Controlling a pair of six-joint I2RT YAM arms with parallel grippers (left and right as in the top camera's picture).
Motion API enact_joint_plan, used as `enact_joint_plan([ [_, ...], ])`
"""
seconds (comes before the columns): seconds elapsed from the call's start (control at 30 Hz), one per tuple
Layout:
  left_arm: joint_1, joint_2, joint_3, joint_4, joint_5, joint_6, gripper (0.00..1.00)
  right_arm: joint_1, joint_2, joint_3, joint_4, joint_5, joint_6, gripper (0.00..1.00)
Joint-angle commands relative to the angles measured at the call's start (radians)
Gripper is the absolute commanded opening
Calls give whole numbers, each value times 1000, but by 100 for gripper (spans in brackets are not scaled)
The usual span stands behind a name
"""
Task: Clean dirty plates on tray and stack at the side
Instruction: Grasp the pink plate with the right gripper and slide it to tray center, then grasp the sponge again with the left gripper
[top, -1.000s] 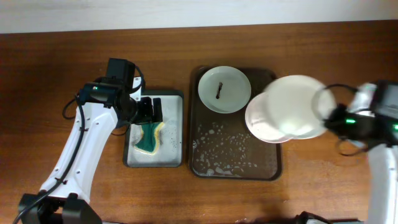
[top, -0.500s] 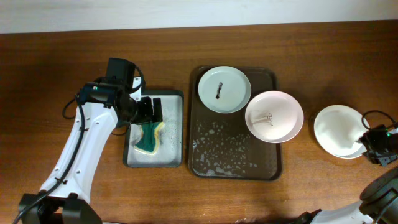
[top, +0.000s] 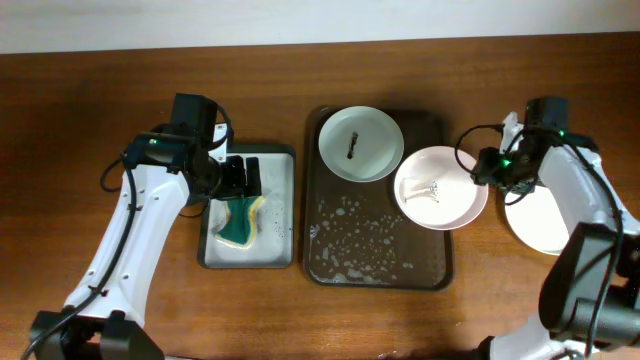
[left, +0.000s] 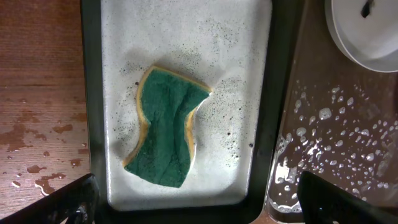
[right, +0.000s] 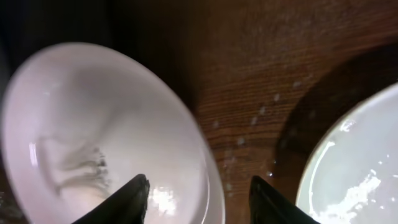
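I have the left gripper (top: 240, 178) hanging over the grey tray (top: 282, 200), just behind the green sponge (top: 240, 222). On the left wrist camera its fingers stand wide apart at the bottom corners of the view with nothing between them. The sponge (left: 166, 134) lies flat and slightly curled on the speckled grey tray (left: 236, 74). The brown tray (top: 311, 230) sits just right of the grey one, its floor wet with suds and droplets. The plate with the dark smear (top: 361, 143) rests at the back of the brown tray. The second plate (top: 440, 188) sits at the tray's right side and hangs over its right rim, with a pale streak at its centre. My right gripper (top: 492, 168) is at that plate's right edge. On the right wrist camera the right gripper (right: 202, 202) is spread, and the rim of the second plate (right: 93, 124) runs between its fingers. I cannot tell whether either finger touches it. The third plate (top: 545, 225) lies on the bare table to the right of the brown tray, wet and partly under my right arm.
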Motion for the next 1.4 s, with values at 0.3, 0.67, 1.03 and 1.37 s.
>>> enact_joint_plan([
  [0.3, 0, -4, 13, -1, 10, 5, 100, 11, -185, 11, -270, -48, 6, 4],
  [0.67, 0, -4, 13, -7, 53, 4, 100, 376, -230, -262, -53, 69, 293, 23],
  [1.03, -42, 71, -337, 352, -18, 5, 52, 376, -710, -42, -364, 51, 250, 50],
  [1.37, -64, 126, -224, 254, 70, 5, 39, 375, -671, -42, -410, 48, 249, 50],
])
